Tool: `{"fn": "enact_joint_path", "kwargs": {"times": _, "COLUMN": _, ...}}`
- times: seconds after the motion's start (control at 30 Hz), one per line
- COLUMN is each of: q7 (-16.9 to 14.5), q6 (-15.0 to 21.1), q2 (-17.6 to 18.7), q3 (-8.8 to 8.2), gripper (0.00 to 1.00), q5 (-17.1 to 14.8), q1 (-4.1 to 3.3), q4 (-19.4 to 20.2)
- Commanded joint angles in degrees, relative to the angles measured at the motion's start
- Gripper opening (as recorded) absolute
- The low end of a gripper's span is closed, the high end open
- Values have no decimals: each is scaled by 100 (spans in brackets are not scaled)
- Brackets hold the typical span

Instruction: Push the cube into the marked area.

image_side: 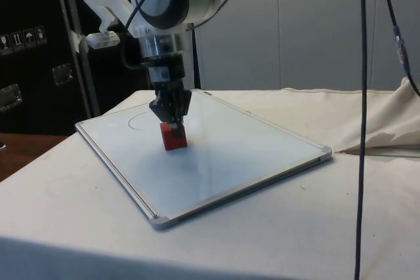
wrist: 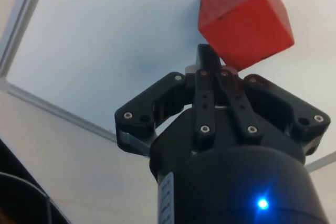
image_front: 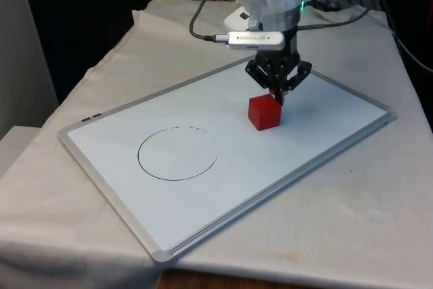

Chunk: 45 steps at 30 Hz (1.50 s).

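A red cube rests on the whiteboard, to the front view's right of a hand-drawn black circle. My black gripper is shut with nothing between its fingers. Its tips are down at the cube's far upper edge, touching or nearly touching the side that faces away from the circle. The cube lies wholly outside the circle, roughly a cube's width from its line.
The whiteboard has a grey frame and lies at an angle on the white cloth. A black cable hangs down at the side view's right. The cloth bunches up at the far corners.
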<state>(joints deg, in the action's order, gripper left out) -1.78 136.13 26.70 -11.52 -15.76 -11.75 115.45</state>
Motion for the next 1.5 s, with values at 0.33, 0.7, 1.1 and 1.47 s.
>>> {"fn": "enact_joint_path", "kwargs": {"times": 0.33, "q7": 338, "q6": -86, "q2": 264, "q3": -149, "gripper": 0, "q5": 252, "q1": -29, "q4": -407}}
{"fn": "enact_joint_path", "kwargs": {"times": 0.7, "q7": 625, "q6": -241, "q2": 344, "q3": -338, "gripper": 0, "q5": 625, "q1": -40, "q4": -561}}
{"fn": "enact_joint_path", "kwargs": {"times": 1.1, "q7": 900, "q6": -401, "q2": 470, "q3": -476, "gripper": 0, "q5": 974, "q1": -23, "q4": -773}}
{"fn": "enact_joint_path", "kwargs": {"times": 1.47, "q7": 1192, "q6": -504, "q2": 762, "q3": -516, "gripper": 0, "q5": 1031, "q1": -23, "q4": -1215}}
